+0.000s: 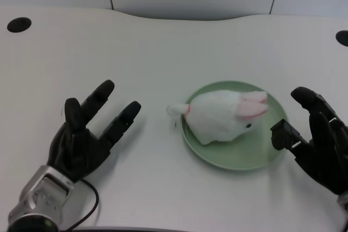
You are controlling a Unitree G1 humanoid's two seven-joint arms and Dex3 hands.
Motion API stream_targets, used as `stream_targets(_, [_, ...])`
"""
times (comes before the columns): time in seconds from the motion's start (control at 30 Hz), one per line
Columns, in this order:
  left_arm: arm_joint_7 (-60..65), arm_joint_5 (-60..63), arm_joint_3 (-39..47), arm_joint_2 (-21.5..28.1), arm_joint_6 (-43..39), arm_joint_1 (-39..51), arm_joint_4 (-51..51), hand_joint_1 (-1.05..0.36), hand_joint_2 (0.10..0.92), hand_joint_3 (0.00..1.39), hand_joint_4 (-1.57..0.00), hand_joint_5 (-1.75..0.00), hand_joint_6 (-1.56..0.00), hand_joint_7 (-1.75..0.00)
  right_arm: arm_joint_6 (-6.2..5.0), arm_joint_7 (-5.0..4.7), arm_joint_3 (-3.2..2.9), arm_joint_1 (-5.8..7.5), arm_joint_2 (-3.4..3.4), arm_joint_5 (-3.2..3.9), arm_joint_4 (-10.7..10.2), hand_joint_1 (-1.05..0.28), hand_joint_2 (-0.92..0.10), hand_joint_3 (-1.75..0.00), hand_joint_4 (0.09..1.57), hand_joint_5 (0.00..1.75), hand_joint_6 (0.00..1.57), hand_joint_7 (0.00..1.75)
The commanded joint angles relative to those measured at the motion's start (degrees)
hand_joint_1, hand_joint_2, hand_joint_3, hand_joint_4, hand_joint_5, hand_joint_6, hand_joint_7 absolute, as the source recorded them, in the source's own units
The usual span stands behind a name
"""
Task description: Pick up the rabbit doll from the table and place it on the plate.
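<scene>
Your left hand hovers open and released, fingers spread, near the table's front edge, well apart from the rabbit doll on the plate.

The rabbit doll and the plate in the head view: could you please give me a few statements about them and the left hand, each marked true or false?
1. The rabbit doll lies on the green plate. True.
2. The left hand grips the doll. False: it is open, holds nothing, and sits apart from the plate.
3. The doll's tail end reaches past the plate's left rim. True.
4. The plate is blue. False: it is green.
5. The doll has pink ears. True.
</scene>
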Motion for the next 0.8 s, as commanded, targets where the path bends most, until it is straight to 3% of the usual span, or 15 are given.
stream_targets(0.03, [1.47,-0.34,-0.27,0.73,0.66,1.75,-1.5,-0.91,0.921,0.6,-0.32,-0.13,-0.18,-0.03,0.21,-0.03,-0.82,-0.44,-1.21,0.0,0.94,-0.66,-0.92,-0.18,0.63,1.75,0.63,1.36])
stream_targets(0.13, [1.54,-0.28,-0.73,0.92,0.83,2.64,-2.39,-0.91,0.921,0.57,-0.37,-0.15,-0.23,-0.04,0.23,0.42,-0.93,-0.13,-1.49,0.23,0.93,-0.65,-0.92,-0.19,0.62,1.75,0.63,1.35])
stream_targets(0.2, [1.0,-0.18,-1.25,0.99,0.49,3.14,-3.06,-0.91,0.921,0.56,-0.4,-0.15,-0.25,-0.04,-0.63,0.52,-0.89,0.34,-1.73,-0.29,0.63,-0.65,-0.92,-0.2,0.62,1.75,0.63,1.35])
stream_targets(0.33, [0.8,-0.43,-1.59,1.06,0.52,3.17,-3.46,-0.9,0.921,0.55,-0.41,-0.15,-0.26,-0.04,-1.31,1.33,-1.0,0.41,-2.01,-0.25,1.04,-0.65,-0.92,-0.22,0.61,1.75,0.62,1.34])
stream_targets(0.4, [1.2,-0.69,-1.49,1.23,0.79,2.84,-3.53,-0.9,0.921,0.55,-0.42,-0.15,-0.28,-0.04,-1.09,0.91,-1.09,0.46,-1.94,-0.06,0.94,-0.64,-0.92,-0.22,0.61,1.75,0.62,1.34])
stream_targets(0.5, [1.53,-0.76,-1.51,1.37,0.67,2.51,-3.42,-0.9,0.921,0.54,-0.44,-0.16,-0.31,-0.04,-1.48,0.9,-1.1,0.21,-2.08,-0.27,1.45,-0.64,-0.92,-0.22,0.61,1.75,0.62,1.33])
stream_targets(0.7, [1.38,-0.91,-1.7,1.24,0.69,2.03,-2.96,-0.9,0.921,0.55,-0.45,-0.15,-0.31,-0.03,-2.67,1.84,-1.14,-0.72,-2.86,-0.8,3.45,-0.65,-0.92,-0.23,0.61,1.75,0.63,1.35])
stream_targets(0.8, [1.36,-0.82,-2.15,0.72,0.7,2.19,-3.38,-0.9,0.921,0.55,-0.45,-0.14,-0.31,-0.02,-1.99,2.15,-1.62,-1.17,-3.33,-0.43,4.42,-0.64,-0.92,-0.23,0.61,1.75,0.64,1.37])
